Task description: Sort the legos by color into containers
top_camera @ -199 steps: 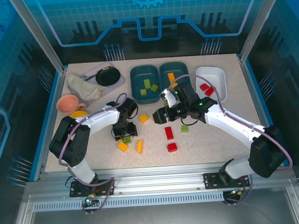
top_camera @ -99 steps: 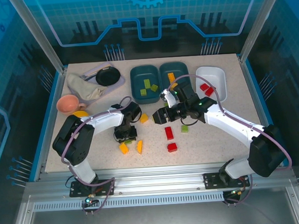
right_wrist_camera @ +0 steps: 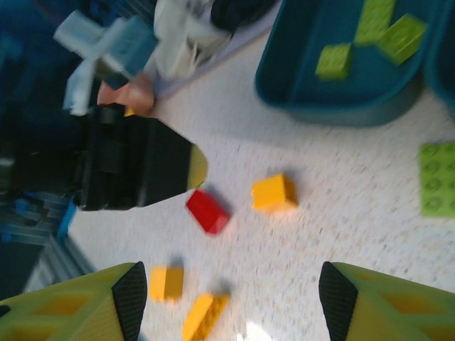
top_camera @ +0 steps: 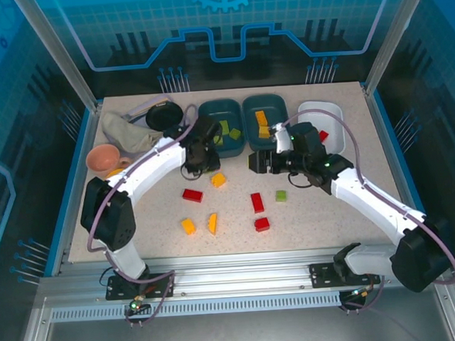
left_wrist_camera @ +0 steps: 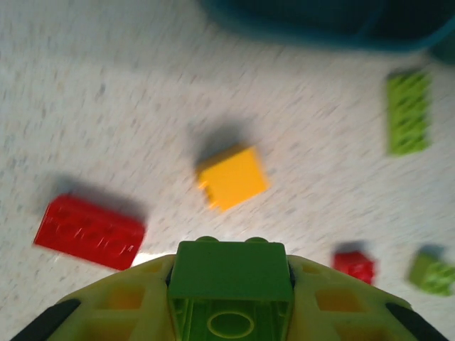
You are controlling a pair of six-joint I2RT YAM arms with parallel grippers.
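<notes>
A green brick (left_wrist_camera: 231, 271) was clamped in the left gripper (top_camera: 201, 158), beside the teal tub (top_camera: 219, 103) near the bench's far edge; the right gripper (right_wrist_camera: 231, 291) was held spread, empty. Early release would likely drop it short of the rim.

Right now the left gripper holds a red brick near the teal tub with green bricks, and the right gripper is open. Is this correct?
Not quite. The brick in the left gripper is green, not red; the left wrist view shows it. The rest holds: it is near the teal tub with green bricks, and the right gripper is open.
</notes>
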